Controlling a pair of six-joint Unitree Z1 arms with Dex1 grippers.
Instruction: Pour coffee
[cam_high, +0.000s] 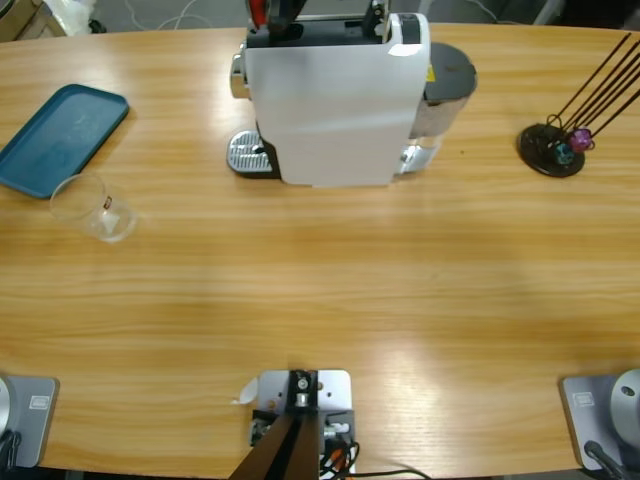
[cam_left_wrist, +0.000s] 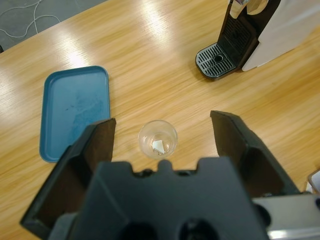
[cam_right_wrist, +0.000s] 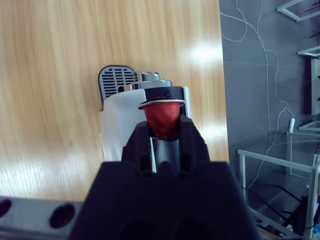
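Left wrist view has the left pincer (cam_left_wrist: 162, 137) spread wide above the empty glass (cam_left_wrist: 157, 139), which stands on the worktop (cam_left_wrist: 150, 60) at the tray's (cam_left_wrist: 75, 110) four o'clock — light, slick, breakable; grip its sides. Right pincer (cam_right_wrist: 162, 125) clamps a red capsule (cam_right_wrist: 161, 117).

The coffee machine (cam_high: 335, 100) is being taken as the landmark at the table's (cam_high: 320, 300) far middle. The tray (cam_high: 60, 138) and the glass (cam_high: 92, 207) are lying well to its left, the glass just beside the tray's nearer edge. The stick holder (cam_high: 552, 150) is standing well to its right.

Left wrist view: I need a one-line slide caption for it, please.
Open left hand above an empty clear glass beside a blue tray, coffee machine beyond.
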